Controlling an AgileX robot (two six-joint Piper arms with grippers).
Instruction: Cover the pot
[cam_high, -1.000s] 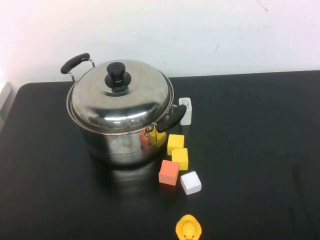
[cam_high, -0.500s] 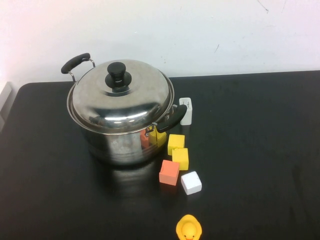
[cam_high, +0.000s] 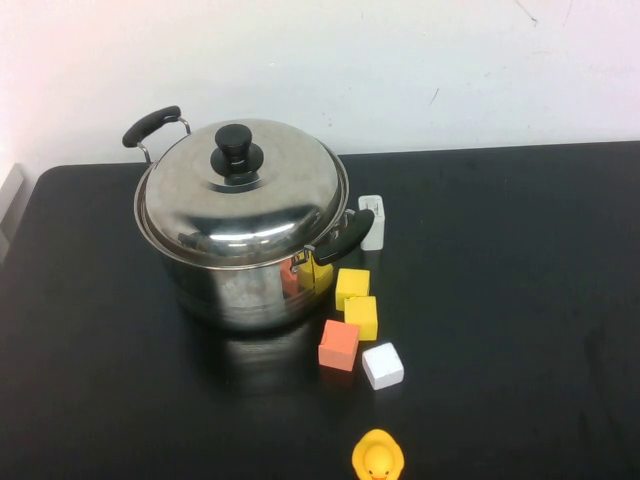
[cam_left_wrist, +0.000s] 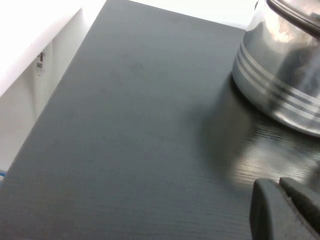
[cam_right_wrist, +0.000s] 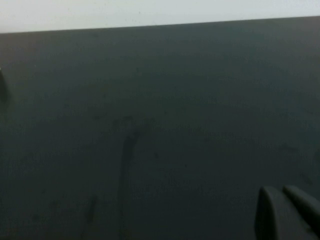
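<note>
On the black table (cam_high: 520, 300) the pot (cam_high: 240, 285) stood at the far left, with the domed lid (cam_high: 243, 190) seated on its rim, exactly as it sat a second earlier; nothing had shifted, so I judged the covering finished. Beside it lay four small blocks (cam_high: 356, 320) and a yellow duck (cam_high: 377, 458). The left pincer (cam_left_wrist: 282, 210) hung near the pot and the right pincer (cam_right_wrist: 285, 212) over bare table, both closed and holding nothing.
</note>
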